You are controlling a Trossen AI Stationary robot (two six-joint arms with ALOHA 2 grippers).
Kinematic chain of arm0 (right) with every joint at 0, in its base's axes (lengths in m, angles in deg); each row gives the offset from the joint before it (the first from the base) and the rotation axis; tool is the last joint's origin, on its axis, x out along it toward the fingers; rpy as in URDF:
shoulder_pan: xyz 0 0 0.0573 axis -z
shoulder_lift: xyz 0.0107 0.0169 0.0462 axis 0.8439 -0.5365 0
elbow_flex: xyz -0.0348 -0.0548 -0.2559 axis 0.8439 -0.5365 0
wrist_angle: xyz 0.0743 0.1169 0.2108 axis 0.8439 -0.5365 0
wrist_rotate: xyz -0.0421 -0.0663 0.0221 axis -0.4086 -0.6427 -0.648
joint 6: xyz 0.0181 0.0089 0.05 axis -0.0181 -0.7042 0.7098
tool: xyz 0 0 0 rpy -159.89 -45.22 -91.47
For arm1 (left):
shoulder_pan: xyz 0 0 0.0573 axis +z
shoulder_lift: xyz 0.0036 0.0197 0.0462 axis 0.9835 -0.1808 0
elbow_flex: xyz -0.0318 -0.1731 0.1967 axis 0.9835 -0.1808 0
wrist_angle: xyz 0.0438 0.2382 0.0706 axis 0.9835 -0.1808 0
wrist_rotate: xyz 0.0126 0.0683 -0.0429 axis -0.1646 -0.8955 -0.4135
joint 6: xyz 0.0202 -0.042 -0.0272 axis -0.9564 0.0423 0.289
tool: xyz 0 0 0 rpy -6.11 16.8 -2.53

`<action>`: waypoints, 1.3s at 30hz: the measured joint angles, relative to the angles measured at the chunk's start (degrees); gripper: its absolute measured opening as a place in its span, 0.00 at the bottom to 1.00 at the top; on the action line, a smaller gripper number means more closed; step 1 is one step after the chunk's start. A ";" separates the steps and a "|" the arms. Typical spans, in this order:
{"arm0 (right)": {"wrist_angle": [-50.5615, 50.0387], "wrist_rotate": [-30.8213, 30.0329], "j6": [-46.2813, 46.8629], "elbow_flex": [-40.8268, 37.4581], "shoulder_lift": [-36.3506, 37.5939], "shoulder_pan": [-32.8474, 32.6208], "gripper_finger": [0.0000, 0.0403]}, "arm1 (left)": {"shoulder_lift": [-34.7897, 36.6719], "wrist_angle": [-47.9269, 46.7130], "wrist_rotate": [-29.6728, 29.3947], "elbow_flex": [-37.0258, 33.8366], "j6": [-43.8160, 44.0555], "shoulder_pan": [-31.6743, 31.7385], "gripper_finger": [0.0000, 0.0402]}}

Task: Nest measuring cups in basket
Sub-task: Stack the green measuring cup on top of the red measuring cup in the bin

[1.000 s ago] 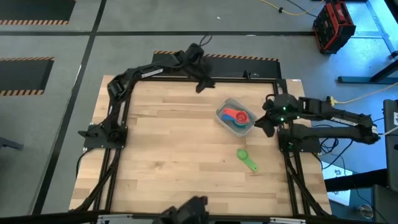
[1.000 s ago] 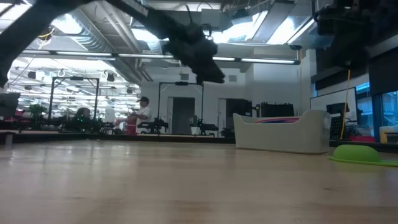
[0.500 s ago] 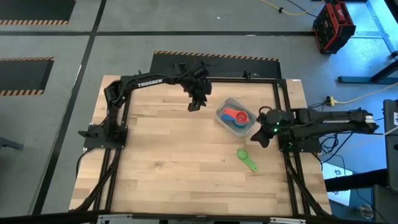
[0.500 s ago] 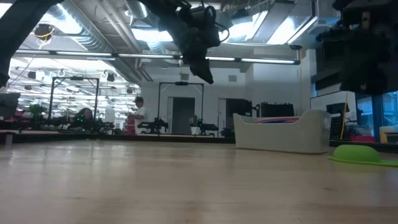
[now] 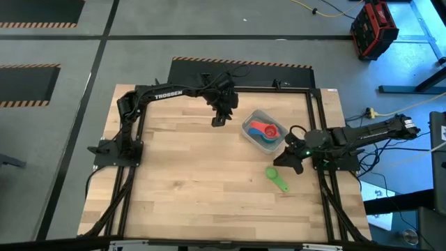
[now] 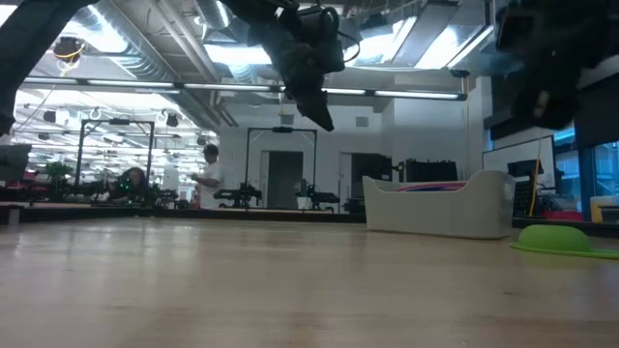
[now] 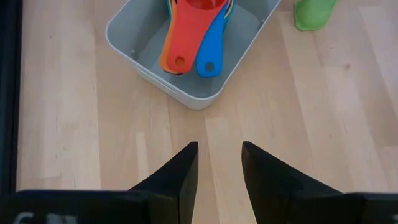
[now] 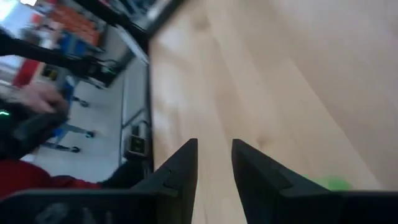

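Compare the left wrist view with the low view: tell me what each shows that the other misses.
Only the left wrist view shows the inside of the basket, with the red cup and the blue cup nested in it, handles side by side. Only the low view shows the room beyond the table and a person there. Both show the basket, the green cup lying outside it on the table, and the left gripper, fingers apart.

left gripper [image 5: 217, 120]: open, raised | right gripper [image 5: 280, 161]: open, raised

Nested cups [image 5: 263, 131] fill the basket [image 5: 249, 123] — green cup [image 5: 276, 178] outside.
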 joint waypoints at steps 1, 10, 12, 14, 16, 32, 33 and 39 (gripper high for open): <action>1.75 0.00 -1.26 0.00 0.00 -0.22 0.26 | 0.00 0.00 0.00 0.00 0.02 -0.02 0.29; 9.03 -0.59 2.36 0.00 -1.11 -7.66 0.26 | 0.00 -0.02 -0.22 0.00 1.20 -0.75 0.29; 9.52 -1.43 5.65 0.00 -2.30 -10.71 0.26 | 0.00 -0.02 -0.28 0.00 1.63 -1.11 0.29; 10.45 -2.31 9.55 0.00 -3.82 -14.02 0.26 | 0.00 -0.02 -0.37 0.00 1.73 -1.51 0.29; 12.52 -2.49 13.57 0.02 -5.50 -17.05 0.26 | 0.00 -0.02 -0.39 0.00 1.75 -2.00 0.29; 13.26 3.07 27.78 0.57 -12.59 -23.68 0.26 | 0.02 0.02 -1.87 0.00 1.36 -5.25 0.29; 13.22 3.23 27.43 0.59 -12.55 -23.68 0.26 | 0.02 0.02 -1.90 0.00 1.36 -5.36 0.29; 13.13 3.63 26.25 0.59 -12.55 -23.68 0.26 | 0.02 0.01 -1.91 0.00 1.33 -5.90 0.29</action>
